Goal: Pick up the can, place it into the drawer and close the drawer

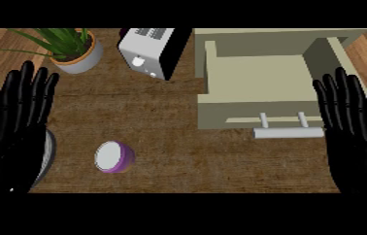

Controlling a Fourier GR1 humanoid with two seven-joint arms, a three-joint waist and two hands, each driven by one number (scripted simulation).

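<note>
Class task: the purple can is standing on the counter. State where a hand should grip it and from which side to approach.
Grip the purple can across its curved body, coming from above. It stands upright on the counter, white end up, open space all around. The left hand is probably nearer.

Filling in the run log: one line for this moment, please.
stage: before pickup | can: on counter, untouched | drawer: open | left hand: open, resting | right hand: open, resting

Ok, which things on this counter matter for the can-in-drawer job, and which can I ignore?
For the job:
purple can, standing upright at lower left
open drawer, handle toward the robot

Just lying about:
potted plant
toaster
grey rim beside the left robot hand
</note>
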